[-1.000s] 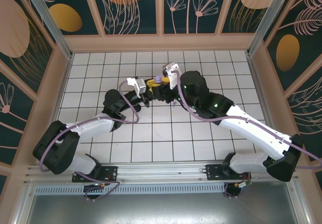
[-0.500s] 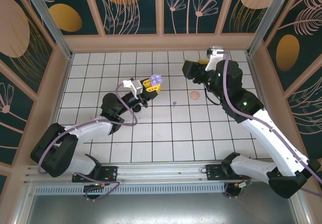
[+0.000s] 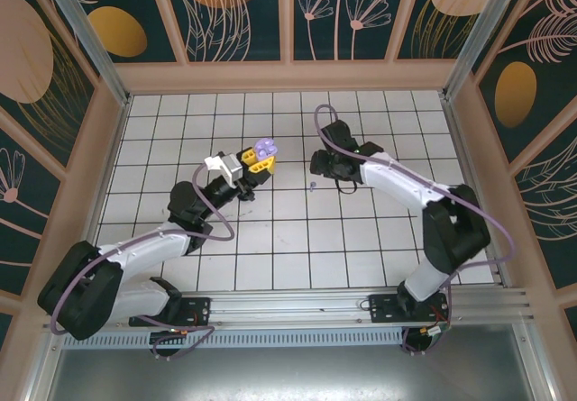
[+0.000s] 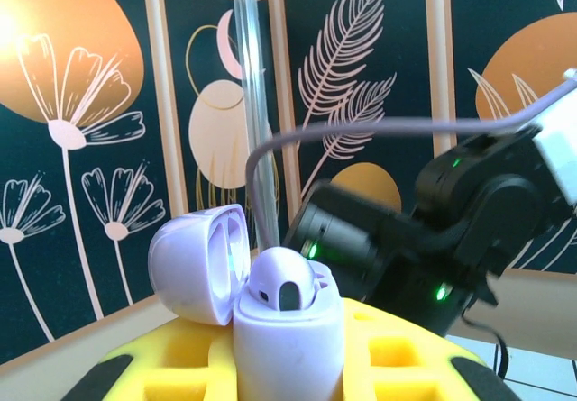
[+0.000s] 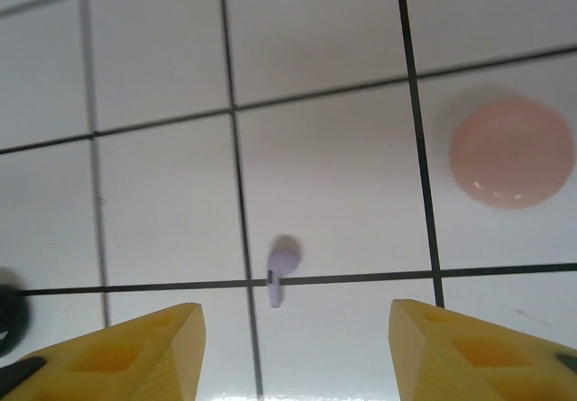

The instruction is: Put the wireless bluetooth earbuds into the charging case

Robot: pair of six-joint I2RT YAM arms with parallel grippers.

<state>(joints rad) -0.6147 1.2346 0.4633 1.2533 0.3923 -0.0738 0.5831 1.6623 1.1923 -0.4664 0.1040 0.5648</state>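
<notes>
- While its yellow fingers stand apart with nothing between them, the right gripper hangs released, low over the white grid table.
- At 12 o'clock from that gap, just ahead of the fingertips, a loose lilac earbud lies across a dark grid line, its stem pointing toward the gripper.
- From that earbud, a round pink case sits closed on the tiles at about 2 o'clock, well apart from it.
- Seen from the top, the same earbud lies at 6 o'clock of the right gripper, apart from it.
- At roughly 10 o'clock of the earbud, the left gripper is clenched on a lilac charging case, held clear of the table.
- Its lid is swung open to 9 o'clock in the left wrist view.
- One seated lilac earbud pokes up from the case body.
- Beyond the case, at 3 o'clock, the black right arm shows green lights.
</notes>
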